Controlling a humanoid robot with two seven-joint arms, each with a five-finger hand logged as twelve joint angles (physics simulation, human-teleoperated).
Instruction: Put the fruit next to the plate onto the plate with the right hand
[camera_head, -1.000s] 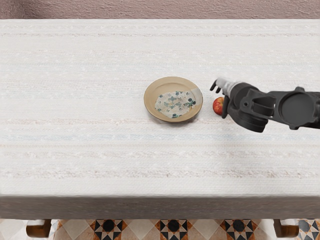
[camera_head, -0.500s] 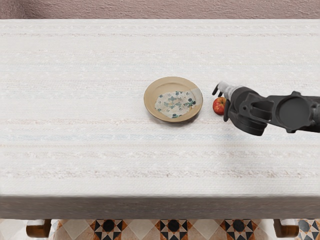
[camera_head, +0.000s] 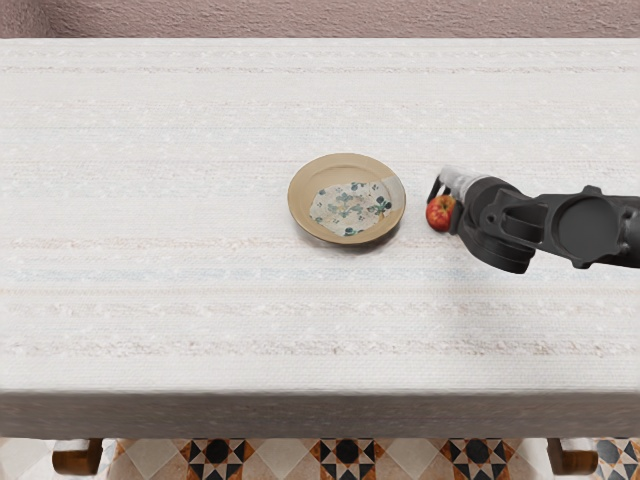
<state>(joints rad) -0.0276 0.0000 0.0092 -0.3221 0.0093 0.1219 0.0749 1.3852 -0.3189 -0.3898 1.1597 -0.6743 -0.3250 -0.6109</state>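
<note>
Now the right hand (camera_head: 457, 194) is resting against the right side of the apple (camera_head: 436, 213), which is sitting on the desk (camera_head: 200, 150) just right of the plate (camera_head: 300, 192), clear of its rim; whether the hand is gripping it, I cannot tell.

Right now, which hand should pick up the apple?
The right hand: it is close beside the apple, which lies just right of the plate. The left arm is not in the picture at all.
</note>
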